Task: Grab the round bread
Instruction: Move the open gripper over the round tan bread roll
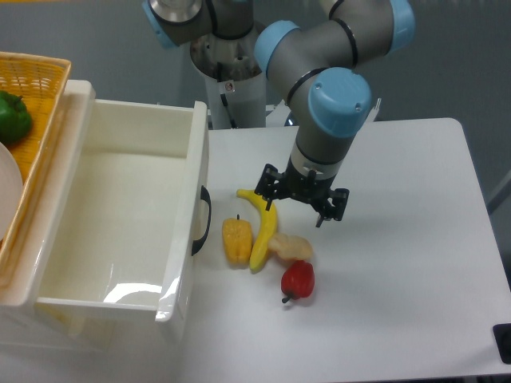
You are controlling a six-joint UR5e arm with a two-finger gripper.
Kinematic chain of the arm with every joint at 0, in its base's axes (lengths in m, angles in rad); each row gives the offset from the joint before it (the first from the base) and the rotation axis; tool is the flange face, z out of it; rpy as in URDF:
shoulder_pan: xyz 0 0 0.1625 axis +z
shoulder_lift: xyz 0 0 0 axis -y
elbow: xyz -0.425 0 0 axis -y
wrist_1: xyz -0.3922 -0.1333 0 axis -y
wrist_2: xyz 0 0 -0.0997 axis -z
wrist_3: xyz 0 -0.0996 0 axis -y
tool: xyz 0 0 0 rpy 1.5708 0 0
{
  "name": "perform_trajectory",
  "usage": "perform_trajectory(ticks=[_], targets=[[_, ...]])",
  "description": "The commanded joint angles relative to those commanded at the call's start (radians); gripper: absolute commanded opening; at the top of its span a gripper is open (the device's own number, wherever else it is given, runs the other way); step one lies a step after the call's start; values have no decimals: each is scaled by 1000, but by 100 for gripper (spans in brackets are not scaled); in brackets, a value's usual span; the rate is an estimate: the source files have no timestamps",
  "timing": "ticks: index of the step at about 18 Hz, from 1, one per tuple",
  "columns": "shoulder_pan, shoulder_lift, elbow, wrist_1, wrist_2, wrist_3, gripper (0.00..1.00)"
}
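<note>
Four food items lay clustered on the white table (415, 239), and the small pale beige matte round bread (292, 246) was one of them. Using the bread as landmark: long yellow banana (263, 231) touched its left edge, stubby yellow-orange bell pepper (236, 242) sat further left beyond the banana, glossy red pepper (299, 279) sat just below and touching or nearly so.

Black two-finger gripper (297, 214) hung above and slightly behind the bread, not in contact with it. Fingers looked spread apart, nothing between them. One finger appeared to be over the banana's upper end, so clearance there looked tight.

Progress, judged from this: the approach was roughly lined up, but the grasp had not started. Bread was on the table, unlifted. Left to do: descend, close on the bread without pinching the banana or the red pepper, lift.

White open plastic bin (120, 207) stood well left of the bread, uninvolved.
</note>
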Motion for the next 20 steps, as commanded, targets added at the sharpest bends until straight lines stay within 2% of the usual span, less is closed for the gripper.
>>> perform_trajectory(ticks=[11, 13, 16, 20], targets=[[-6, -32, -17, 28, 2, 31, 100], [-6, -38, -20, 55, 3, 31, 100], [-6, -44, -49, 126, 3, 29, 100], [-2, -63, -81, 146, 5, 29, 100]])
